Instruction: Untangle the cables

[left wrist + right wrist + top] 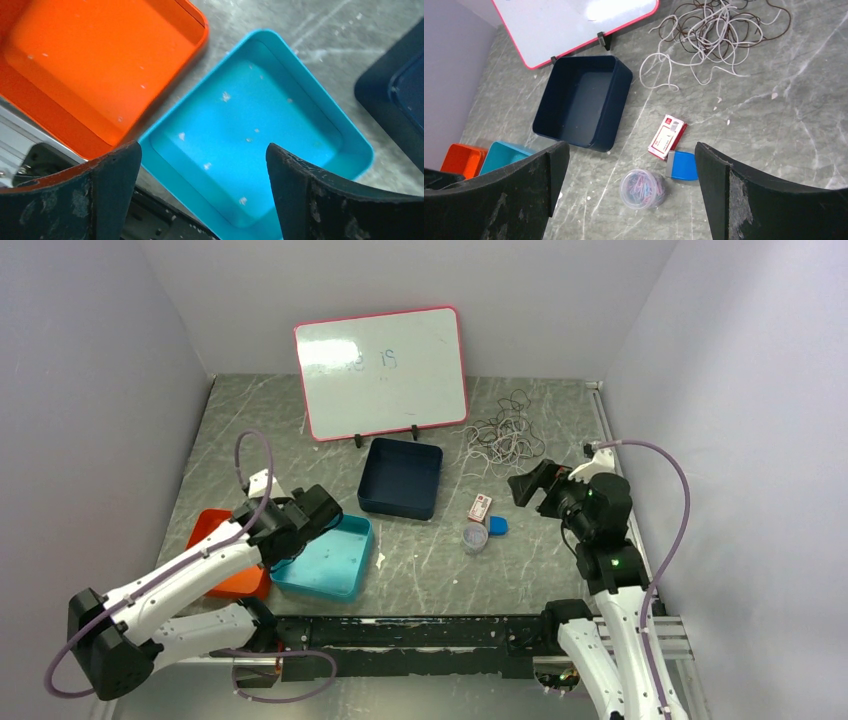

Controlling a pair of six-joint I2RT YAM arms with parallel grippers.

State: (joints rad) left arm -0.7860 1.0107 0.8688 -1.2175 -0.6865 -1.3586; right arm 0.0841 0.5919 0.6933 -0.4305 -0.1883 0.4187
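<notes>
Left gripper (202, 152) is hanging at the near left with its fingers spread wide and holding nothing. It is hovering over the left side of the teal tray (250, 100). The orange tray (100, 60) is sitting to the left of the teal one, and their sides are touching or nearly so.

Right gripper (631, 147) is hovering at the right side of the table (774, 140), fingers also wide apart and gripping nothing.

A clear tub of coloured paper clips (642, 188) is standing mid-table. A small blue block (683, 165) is lying just right of it, and a red-and-white box (667, 136) is lying just beyond both. The navy tray (579, 100) is sitting farther left.

The cables (714, 30) are lying in one loose heap at the far right of the table, well apart from the left gripper. Thin pale strands and thin dark strands are looping over and through each other, all still tangled. One pale strand is trailing out on the near left side toward the navy tray, and a dark loop is bulging out to the right.

The red-framed whiteboard (569, 25) is standing at the far edge, left of the heap.
</notes>
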